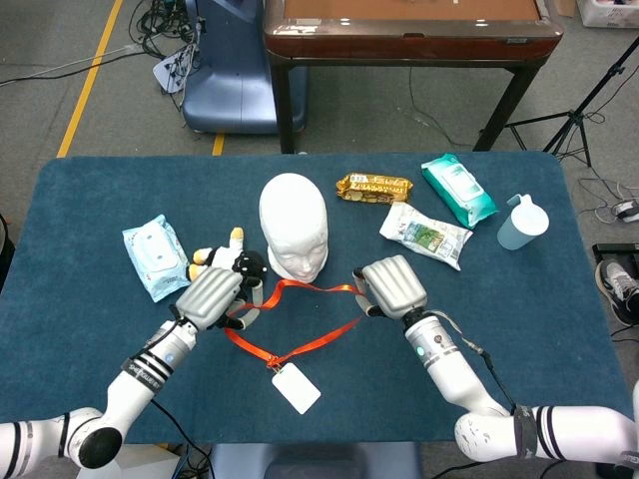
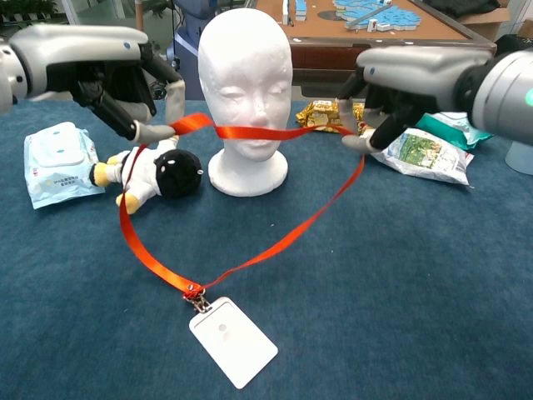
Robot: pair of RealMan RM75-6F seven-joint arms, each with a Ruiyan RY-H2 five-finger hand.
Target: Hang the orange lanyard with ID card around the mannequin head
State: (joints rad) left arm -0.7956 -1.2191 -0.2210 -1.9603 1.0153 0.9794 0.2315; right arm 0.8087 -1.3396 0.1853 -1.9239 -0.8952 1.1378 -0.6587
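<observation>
The white mannequin head [image 1: 295,238] [image 2: 247,92] stands upright at mid-table, facing me. Both hands hold the orange lanyard [image 1: 319,288] [image 2: 254,132] lifted off the cloth, its top span stretched taut across the front of the mannequin's mouth. My left hand [image 1: 212,297] [image 2: 125,75] pinches the strap to the left of the head. To the right of the head, my right hand [image 1: 392,287] [image 2: 400,83] pinches the other side. The loop hangs down in a V to the white ID card [image 1: 297,387] [image 2: 233,342], which lies flat on the table.
A black-and-white plush toy [image 2: 158,171] and a wet-wipes pack [image 2: 52,160] lie left of the head. A gold snack packet [image 1: 373,187], a green-white pouch [image 1: 424,235], a teal wipes pack [image 1: 458,189] and a pale blue cup [image 1: 522,222] sit at the back right.
</observation>
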